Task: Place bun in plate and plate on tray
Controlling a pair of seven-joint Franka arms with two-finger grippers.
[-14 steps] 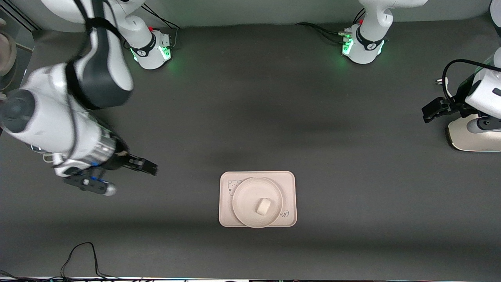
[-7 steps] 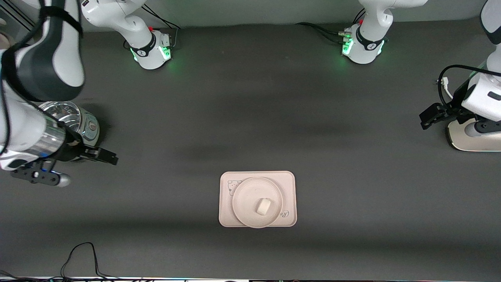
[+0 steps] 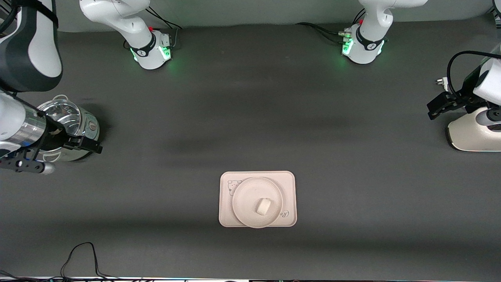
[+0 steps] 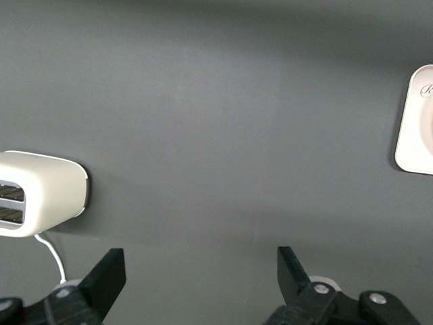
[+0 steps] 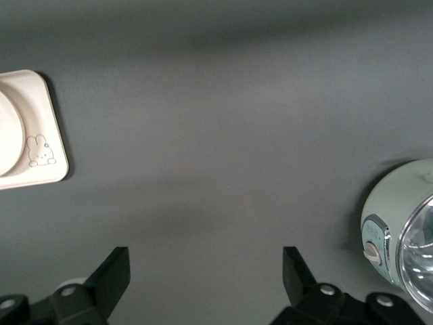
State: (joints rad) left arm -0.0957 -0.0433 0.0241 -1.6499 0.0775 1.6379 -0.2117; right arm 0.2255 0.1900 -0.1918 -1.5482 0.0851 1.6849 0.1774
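The small white bun (image 3: 263,206) lies in the round cream plate (image 3: 246,197). The plate rests on the pinkish-cream tray (image 3: 287,184), near the table's edge closest to the front camera; a tray corner shows in the left wrist view (image 4: 416,128) and the right wrist view (image 5: 47,128). My right gripper (image 3: 89,146) is open and empty, up over the cooker at the right arm's end of the table; it also shows in the right wrist view (image 5: 206,274). My left gripper (image 3: 436,106) is open and empty over the toaster at the left arm's end; it also shows in the left wrist view (image 4: 201,271).
A silver and pale-green rice cooker (image 3: 74,121) stands at the right arm's end of the table and shows in the right wrist view (image 5: 399,230). A white toaster (image 3: 471,135) stands at the left arm's end, also in the left wrist view (image 4: 40,193). A black cable (image 3: 82,254) lies near the front edge.
My right arm has swung away from the tray toward its own end of the table, uncovering the cooker. My left gripper has shifted slightly near the toaster. Bun, plate and tray have not moved.
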